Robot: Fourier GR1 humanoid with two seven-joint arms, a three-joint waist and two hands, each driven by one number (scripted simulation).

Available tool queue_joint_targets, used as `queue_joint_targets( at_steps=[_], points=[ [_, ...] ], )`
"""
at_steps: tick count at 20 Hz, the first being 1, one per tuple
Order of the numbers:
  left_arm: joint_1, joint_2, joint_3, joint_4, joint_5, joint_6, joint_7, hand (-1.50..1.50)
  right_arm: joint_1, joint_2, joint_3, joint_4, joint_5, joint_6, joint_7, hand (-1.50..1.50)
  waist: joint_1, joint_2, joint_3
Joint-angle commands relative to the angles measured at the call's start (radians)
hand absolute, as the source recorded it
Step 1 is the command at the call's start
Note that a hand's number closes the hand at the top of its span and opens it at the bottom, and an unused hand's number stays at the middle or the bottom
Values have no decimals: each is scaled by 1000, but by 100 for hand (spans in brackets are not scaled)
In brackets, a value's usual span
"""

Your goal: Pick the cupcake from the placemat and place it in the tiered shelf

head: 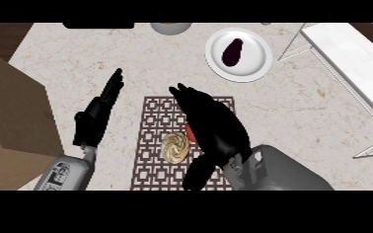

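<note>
Sitting on the patterned placemat (154, 128), the cupcake (175, 147) looks light and soft on top, so it is best taken low by its sides. The right hand (211, 123) hangs just beside it, fingers straight, holding nothing. The left hand (98, 113) rests open, well left. The shelf (342, 59) stands far right.

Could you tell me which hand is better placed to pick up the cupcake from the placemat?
The right hand, probably. It is open over the placemat, right beside the cupcake. The left hand lies open off the mat's left edge, farther from it.
</note>
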Motion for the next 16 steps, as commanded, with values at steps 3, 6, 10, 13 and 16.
queue_joint_targets(
  at_steps=[3, 6, 10, 13, 16],
  points=[
    [-21, -21, 12, -29, -44, -15, 49, 0, 79, 73, -9, -97, 90, 85, 107, -150, 0, 2, 1],
    [25, -20, 23, -72, -33, -36, 50, 0, 60, 155, 10, -89, 156, 95, 139, -150, 3, 2, 1],
    [-42, -48, 47, 52, -66, -30, 12, 0, 84, 186, 15, -45, 230, 95, 114, -150, -1, 4, 1],
    [35, -16, 71, -41, -41, -71, 13, 0, 105, 203, -4, -38, 269, 105, 97, -150, 3, 3, 1],
    [-15, -52, 59, 9, -88, -47, 28, 0, 79, 214, 3, -41, 247, 112, 134, -150, 2, 3, 1]
  ],
)
